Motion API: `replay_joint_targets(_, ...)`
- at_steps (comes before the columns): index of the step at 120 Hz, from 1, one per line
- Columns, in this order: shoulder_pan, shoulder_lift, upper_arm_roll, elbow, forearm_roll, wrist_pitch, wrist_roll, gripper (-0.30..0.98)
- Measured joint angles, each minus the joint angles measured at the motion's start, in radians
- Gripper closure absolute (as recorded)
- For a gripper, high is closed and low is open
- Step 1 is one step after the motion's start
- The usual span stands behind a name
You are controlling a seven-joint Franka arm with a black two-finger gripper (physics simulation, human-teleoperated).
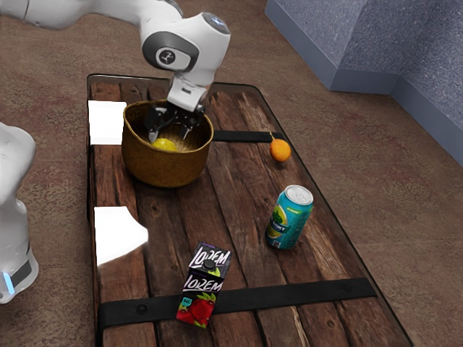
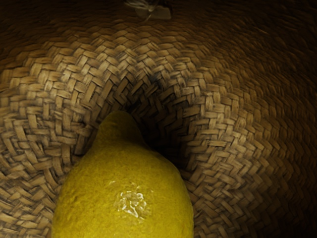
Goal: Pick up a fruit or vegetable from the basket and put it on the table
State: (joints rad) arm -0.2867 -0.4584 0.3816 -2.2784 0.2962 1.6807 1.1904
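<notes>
Three things stand outside the woven basket [image 1: 168,168], exterior view: orange [image 1: 280,150] at three o'clock, can [image 1: 289,218] four, carton [image 1: 203,284] half past five. Inside, the gripper [image 1: 169,136] stands open by a pebbly lemon [image 1: 164,144].

the wrist view's lower edge crops the bumpy yellow lemon [image 2: 124,193], which the round brown woven basket [image 1: 168,168] holds; the exterior view's lower edge crops the rectangular wooden table [image 1: 235,217].

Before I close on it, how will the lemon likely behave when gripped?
The lemon looks plump, so it should stay firm. Its rounded sides may roll under an off-centre push, though the basket would likely contain it. Its shiny peel may slip slightly.
</notes>
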Motion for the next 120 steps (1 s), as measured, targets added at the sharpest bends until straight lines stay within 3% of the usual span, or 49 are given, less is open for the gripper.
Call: replay_joint_targets(120,-0.007,0.093,0.099,-0.101,-0.021,0.246,0.102,0.00)
